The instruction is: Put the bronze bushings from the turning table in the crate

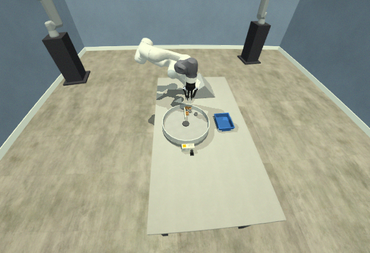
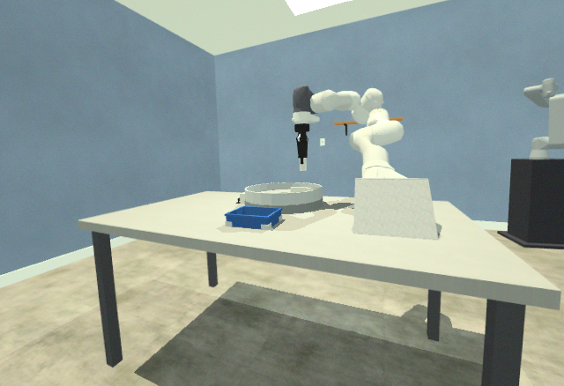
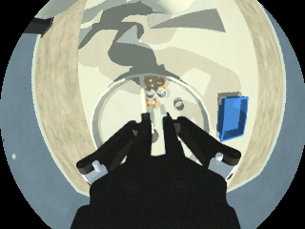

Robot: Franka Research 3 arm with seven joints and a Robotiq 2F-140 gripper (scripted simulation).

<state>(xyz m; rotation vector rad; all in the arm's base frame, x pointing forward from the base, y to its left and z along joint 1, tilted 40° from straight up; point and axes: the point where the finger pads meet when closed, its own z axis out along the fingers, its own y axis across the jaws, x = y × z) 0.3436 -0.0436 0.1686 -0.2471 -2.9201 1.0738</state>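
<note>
The long desk [image 1: 208, 184] [image 2: 296, 247] [image 3: 238, 62] is holding up the things. The white arm [image 1: 161, 56] [image 2: 373, 136] is reaching over it. The big round tray [image 1: 185, 139] [image 2: 282, 199] [image 3: 95, 119] is lying flat. The blue box [image 1: 224, 122] [image 2: 252, 221] [image 3: 232, 119] is sitting near the tray, its open top facing up and its long side running the same way as the desk's. The pincer [image 1: 189, 99] [image 2: 302, 167] [image 3: 156, 111] is pointing down in the air above the tray, apart from it. Its tips are almost pressed together, with a thin gap, and are pinching nothing. A thin white bar [image 1: 184, 112] [image 3: 143, 101] is running beside the rings inside the tray. Three orange rings [image 3: 152, 103] and three gray rings [image 3: 179, 104] are resting in the tray, holes facing up. Being round, they are showing no long way across from above. One gray ring is sitting apart from the bunch.
</note>
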